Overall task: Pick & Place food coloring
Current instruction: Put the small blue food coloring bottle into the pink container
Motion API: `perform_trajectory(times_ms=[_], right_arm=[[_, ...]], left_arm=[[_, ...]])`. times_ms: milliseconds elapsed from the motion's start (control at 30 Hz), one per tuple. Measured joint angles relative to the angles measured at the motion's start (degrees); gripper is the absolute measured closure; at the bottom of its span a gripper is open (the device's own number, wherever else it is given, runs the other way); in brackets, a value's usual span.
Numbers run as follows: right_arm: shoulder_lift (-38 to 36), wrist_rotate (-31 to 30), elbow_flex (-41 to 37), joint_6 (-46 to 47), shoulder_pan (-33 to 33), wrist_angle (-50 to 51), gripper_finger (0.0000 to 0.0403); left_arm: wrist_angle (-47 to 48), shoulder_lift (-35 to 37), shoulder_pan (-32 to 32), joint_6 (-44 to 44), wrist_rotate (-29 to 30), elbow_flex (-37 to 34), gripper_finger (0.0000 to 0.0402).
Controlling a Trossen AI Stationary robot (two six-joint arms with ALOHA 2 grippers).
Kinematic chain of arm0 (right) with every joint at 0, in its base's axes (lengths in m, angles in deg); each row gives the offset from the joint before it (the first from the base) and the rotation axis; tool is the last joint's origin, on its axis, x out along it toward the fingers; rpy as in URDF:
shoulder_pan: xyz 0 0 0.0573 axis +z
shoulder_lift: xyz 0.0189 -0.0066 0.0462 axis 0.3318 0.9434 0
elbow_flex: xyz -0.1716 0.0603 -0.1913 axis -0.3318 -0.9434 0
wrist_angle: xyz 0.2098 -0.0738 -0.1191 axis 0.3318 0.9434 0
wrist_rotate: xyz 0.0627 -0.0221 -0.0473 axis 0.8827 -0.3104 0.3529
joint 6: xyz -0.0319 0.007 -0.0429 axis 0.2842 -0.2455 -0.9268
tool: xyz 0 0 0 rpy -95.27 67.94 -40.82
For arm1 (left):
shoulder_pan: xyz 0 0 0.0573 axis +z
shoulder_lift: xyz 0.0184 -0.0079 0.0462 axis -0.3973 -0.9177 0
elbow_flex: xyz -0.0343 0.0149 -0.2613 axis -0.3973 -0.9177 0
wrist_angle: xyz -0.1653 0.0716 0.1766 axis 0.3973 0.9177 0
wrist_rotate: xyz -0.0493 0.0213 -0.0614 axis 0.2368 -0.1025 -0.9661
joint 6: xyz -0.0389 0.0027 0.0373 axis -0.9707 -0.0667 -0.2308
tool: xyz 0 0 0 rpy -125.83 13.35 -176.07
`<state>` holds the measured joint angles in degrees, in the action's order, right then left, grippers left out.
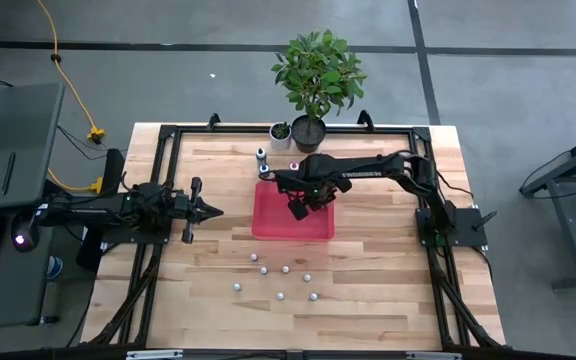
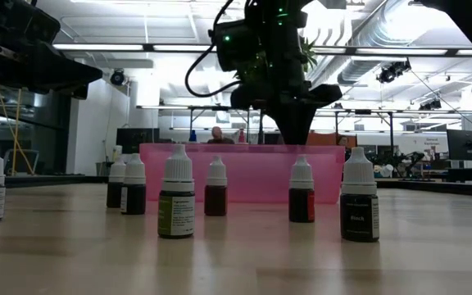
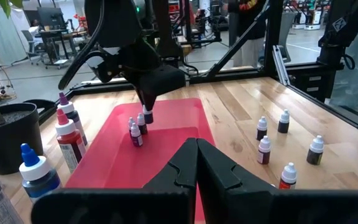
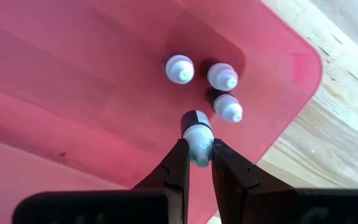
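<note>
The right gripper (image 4: 197, 163) hangs over the shallow red plastic tray (image 1: 268, 222) in the middle of the pale wooden table (image 1: 368, 300), its two dark fingers pinched on the whitish cap of a small dark-bodied food coloring bottle (image 4: 196, 134), which it holds above the tray floor. Below and just beyond it, three more tiny white-capped bottles (image 4: 211, 87) stand close together inside the tray near one rounded corner (two side by side, the third just beside them). The left wrist view shows the same scene from across the table: the held bottle under the dark gripper, with tray bottles (image 3: 134, 134) standing right beside it. On the bare wood in front of the tray, seven loose white-capped bottles (image 1: 285, 269) are scattered well apart from one another; the low view shows them upright with dark bodies. The left gripper (image 1: 212, 211) waits over the table to the left of the tray, its fingers closed together and empty. Behind the tray stand a few taller squeeze bottles (image 3: 69, 137) with coloured tips, a leafy green plant in a dark pot (image 1: 313, 75) and a small white plant pot (image 1: 281, 135).
</note>
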<state>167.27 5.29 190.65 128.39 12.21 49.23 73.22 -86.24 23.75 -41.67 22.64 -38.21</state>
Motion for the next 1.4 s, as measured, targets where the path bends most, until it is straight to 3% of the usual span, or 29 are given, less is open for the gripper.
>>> perform_trajectory(times_ms=[400,1067,1400], right_arm=[[-0.2,3.1,-7.9,1.1,0.1,-10.1,0.0365],[-0.3,0.4,-7.8,-0.7,-2.2,-11.1,0.0361],[-0.3,-0.5,-7.9,-0.7,-2.2,-11.0,0.0337]], left_arm=[[0.0,0.0,0.0,0.0,0.0,0.0,0.0401],[0.0,0.0,0.0,0.0,0.0,0.0,0.0401],[0.0,0.0,0.0,0.0,0.0,0.0,0.0401]])
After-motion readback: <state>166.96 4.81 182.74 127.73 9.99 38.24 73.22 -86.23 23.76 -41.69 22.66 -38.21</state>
